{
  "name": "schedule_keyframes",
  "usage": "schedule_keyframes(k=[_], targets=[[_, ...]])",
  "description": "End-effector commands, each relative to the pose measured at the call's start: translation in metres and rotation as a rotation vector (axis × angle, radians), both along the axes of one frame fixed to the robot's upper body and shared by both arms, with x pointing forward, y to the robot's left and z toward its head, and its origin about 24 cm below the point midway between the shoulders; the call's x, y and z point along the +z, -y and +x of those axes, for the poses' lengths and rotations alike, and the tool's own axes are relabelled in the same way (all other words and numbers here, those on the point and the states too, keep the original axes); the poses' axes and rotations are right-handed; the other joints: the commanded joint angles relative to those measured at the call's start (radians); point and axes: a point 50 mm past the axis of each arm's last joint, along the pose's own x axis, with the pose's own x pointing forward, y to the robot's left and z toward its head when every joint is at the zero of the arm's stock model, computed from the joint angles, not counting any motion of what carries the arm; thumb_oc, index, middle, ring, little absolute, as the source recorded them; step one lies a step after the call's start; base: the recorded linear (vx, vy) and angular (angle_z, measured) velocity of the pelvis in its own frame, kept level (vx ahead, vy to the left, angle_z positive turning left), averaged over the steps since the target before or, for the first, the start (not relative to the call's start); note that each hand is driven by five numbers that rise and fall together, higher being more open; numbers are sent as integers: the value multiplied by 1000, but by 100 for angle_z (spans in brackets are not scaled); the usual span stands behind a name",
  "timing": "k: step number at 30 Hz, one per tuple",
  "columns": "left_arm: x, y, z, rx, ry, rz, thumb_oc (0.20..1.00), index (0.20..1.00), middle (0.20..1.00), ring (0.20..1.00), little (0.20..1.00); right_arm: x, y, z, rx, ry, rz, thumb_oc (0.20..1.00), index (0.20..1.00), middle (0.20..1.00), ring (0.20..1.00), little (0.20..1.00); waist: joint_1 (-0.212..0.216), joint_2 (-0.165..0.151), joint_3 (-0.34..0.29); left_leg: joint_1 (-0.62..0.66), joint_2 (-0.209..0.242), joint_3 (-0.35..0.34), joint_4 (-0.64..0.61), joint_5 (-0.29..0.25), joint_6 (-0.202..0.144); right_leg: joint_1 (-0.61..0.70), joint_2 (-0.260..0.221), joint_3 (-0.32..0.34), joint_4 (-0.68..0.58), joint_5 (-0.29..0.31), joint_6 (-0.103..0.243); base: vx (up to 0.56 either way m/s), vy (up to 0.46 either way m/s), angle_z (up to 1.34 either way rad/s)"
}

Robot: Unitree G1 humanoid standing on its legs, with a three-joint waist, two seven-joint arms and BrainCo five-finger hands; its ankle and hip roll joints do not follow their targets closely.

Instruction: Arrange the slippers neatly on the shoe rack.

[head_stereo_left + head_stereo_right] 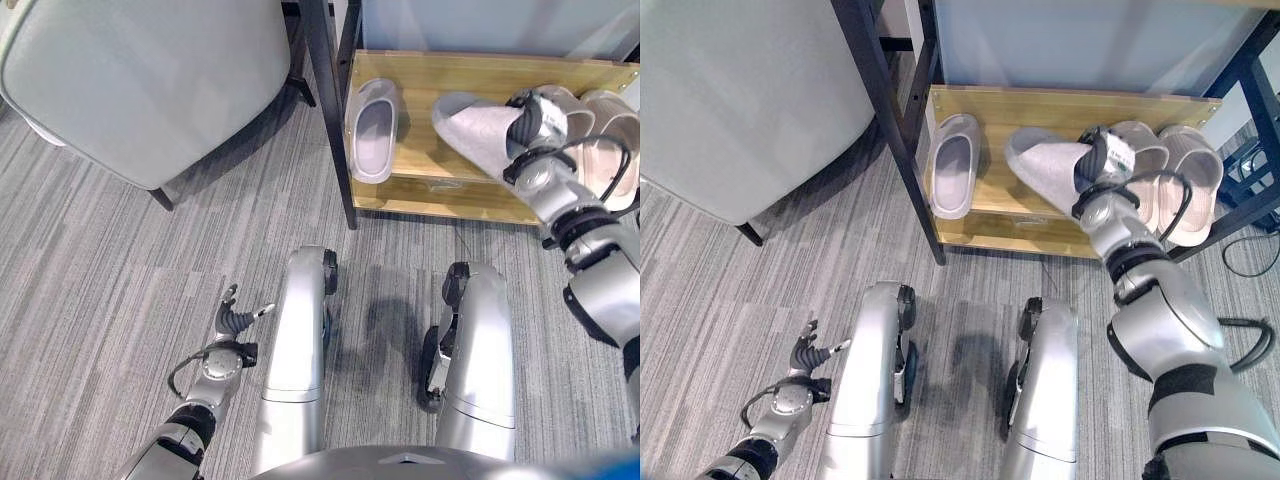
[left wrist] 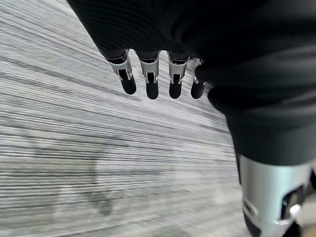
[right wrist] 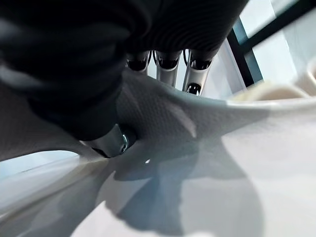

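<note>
Right robot hand (image 1: 1102, 160) grips a grey slipper (image 1: 1045, 165) by its strap, held tilted over the shoe rack (image 1: 1060, 102) between a lone slipper (image 1: 952, 178) at left and a pair (image 1: 1175, 180) at right. Left robot hand (image 1: 238, 320) hangs relaxed above the carpet. Placement is underway; next, I judge, it must level the slipper beside its mate.

Lying alone at the shoe rack's (image 1: 420, 185) left end: one slipper (image 1: 374, 128). Sitting tilted near the shelf's middle, gripped in the right hand (image 1: 528, 120): a second slipper (image 1: 478, 130). Resting side by side at the right end: a slipper pair (image 1: 1170, 175). Standing on the floor (image 1: 100, 260) left of the rack: a chair (image 1: 140, 80).
</note>
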Motion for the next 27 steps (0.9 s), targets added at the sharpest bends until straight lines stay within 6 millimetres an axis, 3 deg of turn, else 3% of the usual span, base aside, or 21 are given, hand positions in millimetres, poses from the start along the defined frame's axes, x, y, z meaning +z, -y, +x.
schedule_keyframes(k=[1, 8, 15, 18, 22, 23, 24, 27], targets=[[17, -13, 12, 0, 80, 22, 1000, 1000, 1000, 1000, 1000, 78, -2, -5, 35, 261, 161, 200, 200, 200, 200, 200, 44, -9, 89, 121, -19, -56, -29, -116, 69, 118, 21, 95, -83, 113, -36, 3, 70, 6], [13, -12, -4, -60, 56, 54, 1000, 1000, 1000, 1000, 1000, 98, 14, -12, -35, 287, 134, 200, 200, 200, 200, 200, 79, 6, 145, 121, -30, -38, -38, -125, 80, 125, 10, 119, -97, 121, -44, 12, 58, 9], [9, -4, -4, -155, 26, 105, 1000, 1000, 1000, 1000, 1000, 102, 28, -16, -138, 255, 56, 200, 200, 200, 200, 200, 97, 24, 180, 121, -34, -19, -60, -119, 84, 121, 0, 142, -113, 134, -48, 7, 48, 4], [-2, -3, -13, -33, 6, -5, 1000, 1000, 1000, 1000, 1000, 106, 41, -23, -187, 285, 91, 200, 200, 200, 200, 200, 109, 30, 193, 121, -35, -10, -61, -117, 85, 118, -8, 154, -109, 133, -53, 13, 41, 3], [19, 5, 4, -86, 138, -66, 1000, 1000, 1000, 1000, 1000, 118, 59, -34, -242, 310, 90, 200, 200, 200, 200, 200, 118, 31, 190, 121, -44, -13, -67, -107, 84, 126, -23, 154, -113, 140, -54, 6, -6, 10], [21, 8, 5, -104, 147, -70, 1000, 1000, 1000, 1000, 1000, 119, 60, -34, -246, 321, 91, 570, 570, 570, 570, 570, 120, 32, 191, 121, -43, -10, -69, -106, 83, 126, -24, 155, -112, 140, -56, -7, -4, 6], [22, 12, 6, -123, 152, -86, 1000, 1000, 1000, 1000, 1000, 115, 70, -39, -285, 326, 98, 1000, 1000, 1000, 1000, 1000, 123, 36, 195, 121, -44, -7, -67, -105, 83, 125, -28, 159, -104, 139, -61, 0, 0, 0], [17, 11, -2, -129, 125, -104, 1000, 1000, 1000, 1000, 1000, 115, 72, -39, -273, 331, 135, 1000, 1000, 1000, 1000, 1000, 123, 35, 197, 121, -45, -6, -69, -101, 81, 123, -27, 160, -97, 137, -67, -14, -15, 7]])
